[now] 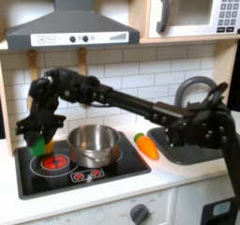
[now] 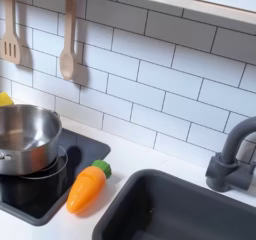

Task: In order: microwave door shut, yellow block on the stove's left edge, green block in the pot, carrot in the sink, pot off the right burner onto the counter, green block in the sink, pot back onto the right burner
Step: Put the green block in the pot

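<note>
In the first exterior view my gripper (image 1: 38, 135) hangs over the stove's (image 1: 117, 169) left edge, fingers pointing down onto the green block (image 1: 39, 147). The fingers are dark and blurred, so their state is unclear. A sliver of yellow (image 2: 4, 99) peeks out behind the pot at the second exterior view's left edge. The steel pot (image 1: 94, 144) (image 2: 25, 139) sits on the right burner. The carrot (image 1: 147, 146) (image 2: 88, 187) lies on the counter between stove and sink (image 1: 190, 155) (image 2: 185, 212). The microwave (image 1: 192, 10) door looks shut.
A red left burner (image 1: 54, 160) glows beside the green block. A grey faucet (image 1: 192, 88) (image 2: 232, 159) arches over the sink. A range hood (image 1: 75, 22) hangs above the stove. A wooden spatula (image 2: 10, 29) and spoon (image 2: 67, 34) hang on the tiled wall.
</note>
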`<state>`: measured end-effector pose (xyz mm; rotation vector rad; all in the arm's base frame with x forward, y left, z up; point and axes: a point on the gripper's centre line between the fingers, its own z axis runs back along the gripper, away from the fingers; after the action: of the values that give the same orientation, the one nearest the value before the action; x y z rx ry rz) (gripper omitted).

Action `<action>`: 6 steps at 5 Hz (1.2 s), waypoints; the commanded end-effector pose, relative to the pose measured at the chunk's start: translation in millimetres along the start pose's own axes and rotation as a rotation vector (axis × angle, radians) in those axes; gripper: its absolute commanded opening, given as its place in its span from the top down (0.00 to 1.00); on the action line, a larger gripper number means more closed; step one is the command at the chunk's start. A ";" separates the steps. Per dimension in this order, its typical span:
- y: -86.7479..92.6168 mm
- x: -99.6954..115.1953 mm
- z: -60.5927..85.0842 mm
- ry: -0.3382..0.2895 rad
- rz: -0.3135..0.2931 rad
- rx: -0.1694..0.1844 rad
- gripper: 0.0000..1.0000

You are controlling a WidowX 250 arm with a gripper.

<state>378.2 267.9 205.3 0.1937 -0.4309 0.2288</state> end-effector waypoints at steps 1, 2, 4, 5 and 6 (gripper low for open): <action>-19.5 14.7 31.7 -0.067 -0.032 -0.049 1.00; -33.6 13.2 31.1 -0.047 -0.056 -0.096 1.00; -48.6 12.4 54.7 -0.073 -0.117 -0.148 1.00; -60.9 -0.3 60.7 -0.056 -0.159 -0.189 1.00; -66.1 -15.7 61.8 -0.025 -0.195 -0.198 1.00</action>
<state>357.3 187.7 246.2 0.0397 -0.4579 -0.0062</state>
